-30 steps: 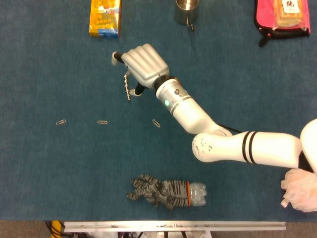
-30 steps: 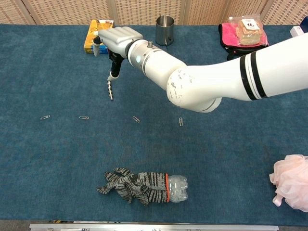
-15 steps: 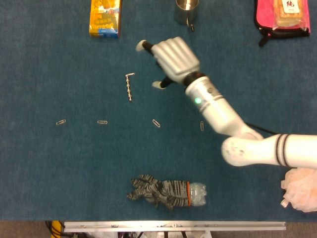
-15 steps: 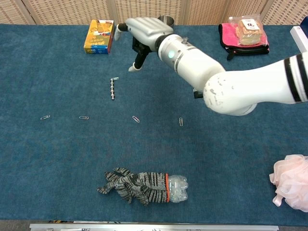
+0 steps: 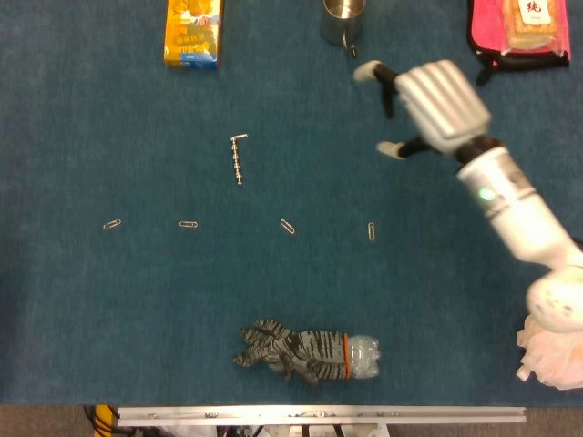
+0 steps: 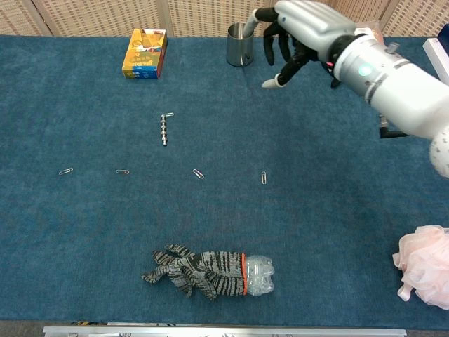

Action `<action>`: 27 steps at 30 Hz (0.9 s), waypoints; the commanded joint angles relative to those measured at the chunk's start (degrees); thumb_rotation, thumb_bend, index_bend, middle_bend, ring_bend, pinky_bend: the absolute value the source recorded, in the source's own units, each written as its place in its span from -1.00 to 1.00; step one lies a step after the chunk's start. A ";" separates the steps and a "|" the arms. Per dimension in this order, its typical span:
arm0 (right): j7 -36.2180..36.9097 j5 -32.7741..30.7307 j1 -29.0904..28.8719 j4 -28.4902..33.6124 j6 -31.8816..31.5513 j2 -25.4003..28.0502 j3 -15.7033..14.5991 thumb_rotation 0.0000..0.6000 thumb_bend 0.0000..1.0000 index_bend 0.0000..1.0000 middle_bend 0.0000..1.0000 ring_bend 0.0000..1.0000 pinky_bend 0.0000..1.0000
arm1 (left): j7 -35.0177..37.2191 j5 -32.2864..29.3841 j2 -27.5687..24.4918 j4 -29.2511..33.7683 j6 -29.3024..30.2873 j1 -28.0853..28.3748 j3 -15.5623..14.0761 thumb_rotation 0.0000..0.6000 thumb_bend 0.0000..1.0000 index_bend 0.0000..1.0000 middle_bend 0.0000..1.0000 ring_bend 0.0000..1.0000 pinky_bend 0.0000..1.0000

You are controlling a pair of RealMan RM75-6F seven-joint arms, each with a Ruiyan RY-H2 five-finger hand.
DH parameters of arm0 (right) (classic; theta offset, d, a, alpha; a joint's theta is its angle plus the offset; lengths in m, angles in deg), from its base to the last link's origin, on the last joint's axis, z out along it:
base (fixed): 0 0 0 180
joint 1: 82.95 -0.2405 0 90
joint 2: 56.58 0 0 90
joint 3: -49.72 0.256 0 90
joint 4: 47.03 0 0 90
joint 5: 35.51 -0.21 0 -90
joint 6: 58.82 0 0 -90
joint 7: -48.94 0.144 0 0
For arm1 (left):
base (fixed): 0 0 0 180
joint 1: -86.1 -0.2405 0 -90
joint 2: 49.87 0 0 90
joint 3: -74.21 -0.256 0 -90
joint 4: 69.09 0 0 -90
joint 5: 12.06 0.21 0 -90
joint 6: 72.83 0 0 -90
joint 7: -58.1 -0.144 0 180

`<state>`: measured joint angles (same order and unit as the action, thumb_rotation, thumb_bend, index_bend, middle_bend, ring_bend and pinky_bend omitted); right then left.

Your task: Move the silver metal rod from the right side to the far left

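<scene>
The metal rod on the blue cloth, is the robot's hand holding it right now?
No, the silver metal rod lies alone on the cloth, while the right hand hangs open far off to its right.

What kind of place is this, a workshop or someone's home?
Probably a robot test lab: a blue cloth-covered table strewn with unrelated odds like a silver metal rod, paper clips and a juice box, under a robot's right hand.

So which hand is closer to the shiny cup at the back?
The right hand, the only one in view. It is open, up beside the cup, just to its right. The left hand shows in neither view, so its distance can't be judged.
</scene>
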<state>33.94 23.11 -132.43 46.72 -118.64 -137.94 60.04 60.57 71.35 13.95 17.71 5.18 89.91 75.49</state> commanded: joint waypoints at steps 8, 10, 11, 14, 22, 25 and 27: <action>8.07 13.36 9.96 3.18 -5.70 10.67 -6.59 1.00 -0.99 -0.34 -0.11 -0.27 -0.18 | -5.75 0.71 0.78 3.32 -4.82 5.40 1.30 1.00 -0.24 -0.48 -0.58 -0.41 -0.14; 9.59 16.57 11.51 2.13 -7.73 11.46 -7.43 1.00 -0.98 -0.31 -0.15 -0.32 -0.19 | -6.67 0.94 0.98 3.71 -5.73 6.43 1.46 1.00 -0.24 -0.48 -0.58 -0.46 -0.18; 10.22 18.18 12.25 1.39 -8.83 11.72 -7.84 1.00 -0.98 -0.30 -0.16 -0.33 -0.19 | -7.10 1.14 1.11 3.92 -6.13 6.95 1.54 1.00 -0.24 -0.48 -0.58 -0.47 -0.19; 11.48 23.63 14.77 -1.53 -12.90 12.44 -9.28 1.00 -0.98 -0.29 -0.18 -0.35 -0.20 | -8.02 1.79 1.63 4.47 -7.79 8.97 1.85 1.00 -0.24 -0.48 -0.58 -0.50 -0.23; 13.11 31.16 20.44 -6.09 -21.84 12.95 -10.84 1.00 -0.93 -0.28 -0.19 -0.36 -0.20 | -7.87 2.87 3.21 3.32 -12.39 14.18 2.77 1.00 -0.24 -0.49 -0.58 -0.61 -0.36; 12.33 31.56 22.64 -6.79 -24.34 13.17 -10.73 1.00 -0.90 -0.28 -0.20 -0.36 -0.20 | -6.91 3.47 3.96 2.62 -13.99 16.18 3.04 1.00 -0.24 -0.49 -0.59 -0.64 -0.40; 11.87 31.23 24.03 -6.71 -25.41 13.59 -10.59 1.00 -0.88 -0.28 -0.20 -0.36 -0.20 | -5.99 3.99 4.44 2.03 -15.23 17.68 3.18 1.00 -0.24 -0.50 -0.60 -0.66 -0.43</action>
<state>46.23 54.33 -109.40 40.25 -143.26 -124.75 49.45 53.95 74.91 17.95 20.22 -9.29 106.78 78.48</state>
